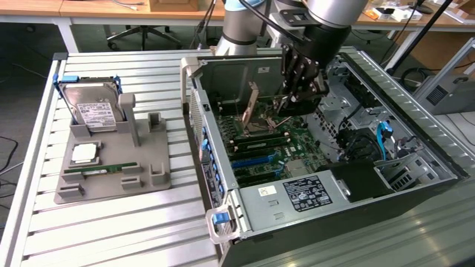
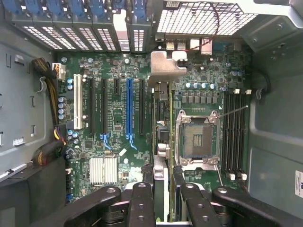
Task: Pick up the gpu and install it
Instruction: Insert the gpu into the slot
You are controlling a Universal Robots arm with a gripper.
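The black claw [image 1: 291, 99], jaws part-closed, grips the thin flat gpu [image 1: 252, 103] edge-on over the green motherboard [image 1: 297, 139] inside the grey metal case [image 1: 415, 139] on a ribbed table [image 1: 111, 222].

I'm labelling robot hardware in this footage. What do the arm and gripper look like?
The arm is built of silver-grey round tubes with light blue caps at the joints and black cables running along it. The gripper is black, with jointed link fingers showing round pivot pins.
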